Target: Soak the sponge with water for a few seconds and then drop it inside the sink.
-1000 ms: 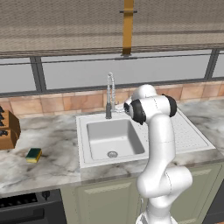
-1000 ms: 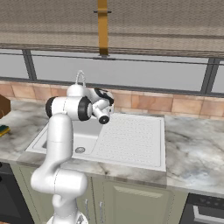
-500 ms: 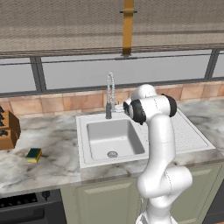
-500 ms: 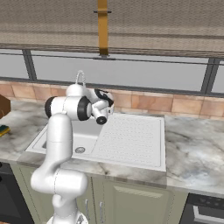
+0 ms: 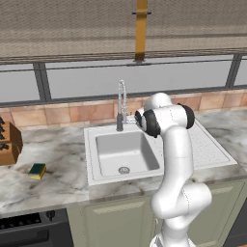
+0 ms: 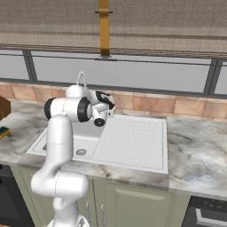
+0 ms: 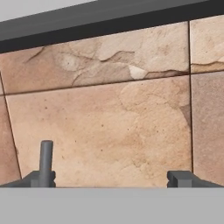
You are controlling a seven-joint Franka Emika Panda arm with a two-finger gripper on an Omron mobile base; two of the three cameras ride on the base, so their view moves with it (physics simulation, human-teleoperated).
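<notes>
The sponge [image 5: 37, 170], a small yellow block with a green face, lies on the marble counter left of the sink [image 5: 103, 152], and it peeks in at the left edge of the right base view [image 6: 3, 131]. My gripper [image 6: 109, 105] hangs above the back of the sink [image 6: 43, 146], close to the faucet [image 6: 81, 79], and points at the tiled back wall. In the hand view the gripper [image 7: 112, 179] is open, with its fingertips [image 7: 181, 178] far apart and only tan tiles between them. It holds nothing and is far from the sponge. The water is out of view.
A brown knife block [image 5: 7, 141] stands at the counter's far left, behind the sponge. The faucet [image 5: 120, 108] rises at the back of the basin, and the dotted drainboard [image 6: 133, 137] lies to its right. A window runs above the tiles.
</notes>
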